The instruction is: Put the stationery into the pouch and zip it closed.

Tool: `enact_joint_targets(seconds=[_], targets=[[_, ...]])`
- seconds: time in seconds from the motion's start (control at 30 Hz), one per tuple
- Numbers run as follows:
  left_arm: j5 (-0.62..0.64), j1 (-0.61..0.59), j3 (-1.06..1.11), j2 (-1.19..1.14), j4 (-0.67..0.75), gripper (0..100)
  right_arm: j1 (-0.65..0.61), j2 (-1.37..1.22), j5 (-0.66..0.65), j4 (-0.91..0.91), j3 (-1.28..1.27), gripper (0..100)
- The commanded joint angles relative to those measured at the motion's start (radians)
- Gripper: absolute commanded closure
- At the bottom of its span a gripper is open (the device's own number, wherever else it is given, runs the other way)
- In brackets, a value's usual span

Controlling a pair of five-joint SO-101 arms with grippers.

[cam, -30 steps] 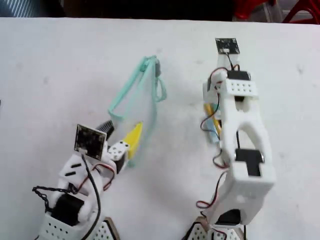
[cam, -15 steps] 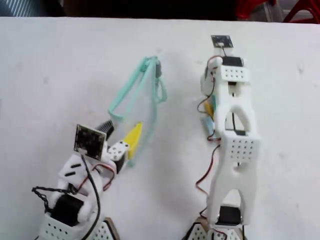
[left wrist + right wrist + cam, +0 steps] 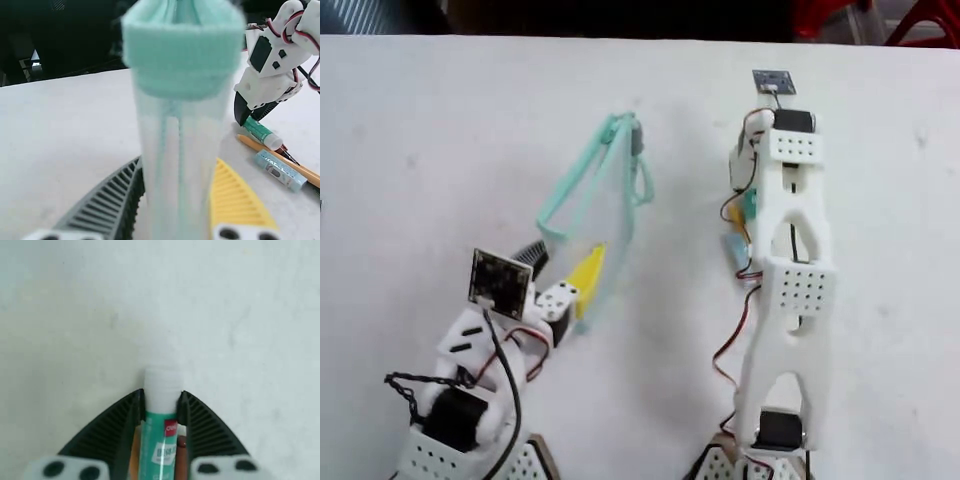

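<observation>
- Since a second ago the left arm and pouch have kept their place, while the right arm has stretched forward and flattened low over the stationery.
- Our left end effector is clamped on the near edge of the pouch, grey jaw on one side and yellow on the other. The rest of the pouch trails away across the surface.
- Pencil and eraser lie just beside each other on the surface, well apart from the pouch.
- Our right end effector is closed on the glue stick, jaws tight against both sides and the white cap poking past the tips.
- We judge this to be the pickup. Orange and brown slivers sit inside the jaws beside the stick — likely the pencil — so lift slowly and straight up to leave it behind.
- Meanwhile the left grip should hold firm, ready for a lengthwise feed into the pouch mouth.
</observation>
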State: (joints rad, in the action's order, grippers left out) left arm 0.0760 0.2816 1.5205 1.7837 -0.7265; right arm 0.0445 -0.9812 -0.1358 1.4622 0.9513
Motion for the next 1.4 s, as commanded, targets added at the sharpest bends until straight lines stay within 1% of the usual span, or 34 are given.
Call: enact_joint_targets(seconds=[0.0, 0.1, 0.17, 0.37, 0.53, 0.7, 0.77, 0.9, 1.03, 1.2, 1.37], targets=[[-0.006, -0.002, -0.008, 0.012, 0.017, 79, 0.005, 0.025, 0.002, 0.013, 0.048, 98.1], [-0.006, -0.002, -0.008, 0.012, 0.015, 79, 0.005, 0.042, 0.003, 0.031, 0.055, 98.2], [-0.006, -0.002, -0.008, 0.012, 0.015, 79, 0.012, 0.082, 0.003, 0.076, 0.084, 98.2], [-0.006, -0.002, -0.006, 0.012, 0.015, 79, 0.01, 0.271, -0.002, 0.26, 0.299, 98.2], [-0.006, -0.002, -0.006, 0.012, 0.015, 79, -0.002, 0.506, 0.003, 0.262, 0.338, 98.2], [-0.006, -0.002, -0.006, 0.012, 0.017, 79, -0.088, 0.723, 0.003, 0.266, 0.322, 98.2], [-0.006, -0.002, -0.006, 0.012, 0.017, 79, -0.131, 0.825, 0.003, 0.266, 0.238, 98.2], [-0.006, -0.002, -0.006, 0.012, 0.017, 79, -0.248, 1.067, 0.003, 0.262, -0.066, 98.2], [-0.006, -0.002, -0.006, 0.012, 0.018, 79, -0.363, 1.282, 0.003, 0.194, -0.285, 98.2], [-0.006, -0.002, -0.006, 0.012, 0.015, 79, -0.503, 1.465, 0.003, -0.004, -0.425, 98.2], [-0.005, -0.002, -0.006, 0.012, 0.015, 79, -0.72, 1.494, -0.005, -0.231, -0.574, 98.2]])
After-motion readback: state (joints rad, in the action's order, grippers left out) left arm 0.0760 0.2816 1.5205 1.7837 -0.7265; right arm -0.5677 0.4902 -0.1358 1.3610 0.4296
